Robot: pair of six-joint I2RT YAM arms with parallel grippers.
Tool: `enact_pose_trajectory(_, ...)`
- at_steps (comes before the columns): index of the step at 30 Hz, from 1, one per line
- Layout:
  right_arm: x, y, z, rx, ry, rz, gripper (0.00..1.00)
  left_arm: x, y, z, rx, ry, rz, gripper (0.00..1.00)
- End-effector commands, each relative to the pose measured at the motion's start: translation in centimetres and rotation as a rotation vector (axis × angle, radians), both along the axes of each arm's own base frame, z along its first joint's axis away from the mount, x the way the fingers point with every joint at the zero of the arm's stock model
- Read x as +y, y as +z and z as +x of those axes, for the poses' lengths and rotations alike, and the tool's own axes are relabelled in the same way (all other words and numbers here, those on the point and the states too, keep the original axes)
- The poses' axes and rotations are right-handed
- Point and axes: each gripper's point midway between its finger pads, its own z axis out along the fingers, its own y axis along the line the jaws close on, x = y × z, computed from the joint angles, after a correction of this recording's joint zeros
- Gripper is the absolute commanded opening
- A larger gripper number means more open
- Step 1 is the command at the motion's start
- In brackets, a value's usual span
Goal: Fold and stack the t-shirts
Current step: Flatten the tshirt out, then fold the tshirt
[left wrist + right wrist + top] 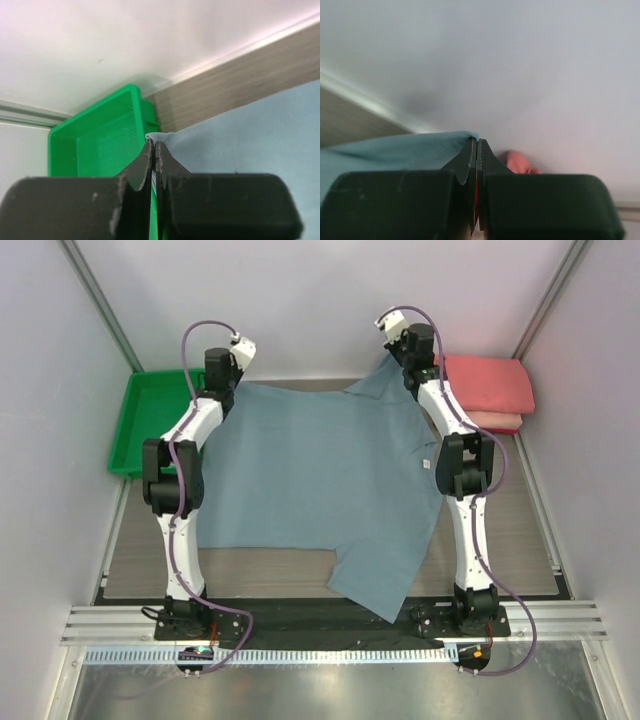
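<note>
Two folded t-shirts, a coral-red cloth rectangle [488,383] on top of a paler pink one [497,423], already sit stacked at about two o'clock on the wood-grain bench [265,565], against the far right wall. That part of the job looks done. The third, a dusty blue-grey cloth t-shirt [320,480], is not folded at all. It lies opened out over the middle of the bench, turned sideways, with its small white neck label [425,466] at three o'clock and one sleeve trailing toward six o'clock over the near edge. Both arms reach to its far edge. The left end effector [154,146] has its jaws pressed together on a blue corner at about eleven o'clock, just beside the green plastic tray [150,420]. The right end effector [476,143] is likewise pinched tight on a blue cloth edge at about one o'clock, close to the red stack, and the fabric there rises off the bench toward it. By my reading this is the shirt being spread flat before the first fold, with the far edge gripped at two points and nothing yet carried across. What remains is every fold of this blue shirt and then its placement on the stack.
</note>
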Motion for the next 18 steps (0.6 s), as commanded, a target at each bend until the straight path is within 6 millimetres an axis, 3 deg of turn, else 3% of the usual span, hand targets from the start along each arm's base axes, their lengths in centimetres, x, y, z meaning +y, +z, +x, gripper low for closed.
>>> enact_pose_trajectory(1, -1.0, 2.9, -2.5, 0.014, 0.002, -0.074, 0.01, 0.0, 2.8, -1.0, -0.036, -0.036, 0.019, 0.0)
enact_pose_trajectory(7, -2.3, 0.2, -7.1, 0.144, 0.013, -0.151, 0.01, 0.1, 1.0, -4.0, 0.032, -0.085, 0.053, 0.0)
enact_pose_trajectory(12, -2.9, -0.3, -9.3, 0.187, -0.002, -0.144, 0.01, 1.2, 1.1, -4.1, 0.033, -0.059, 0.057, 0.0)
enact_pose_trajectory(18, -3.4, 0.7, -11.6, 0.208, -0.008, -0.137, 0.01, 2.0, 2.0, -3.6, 0.015, -0.058, 0.077, 0.0)
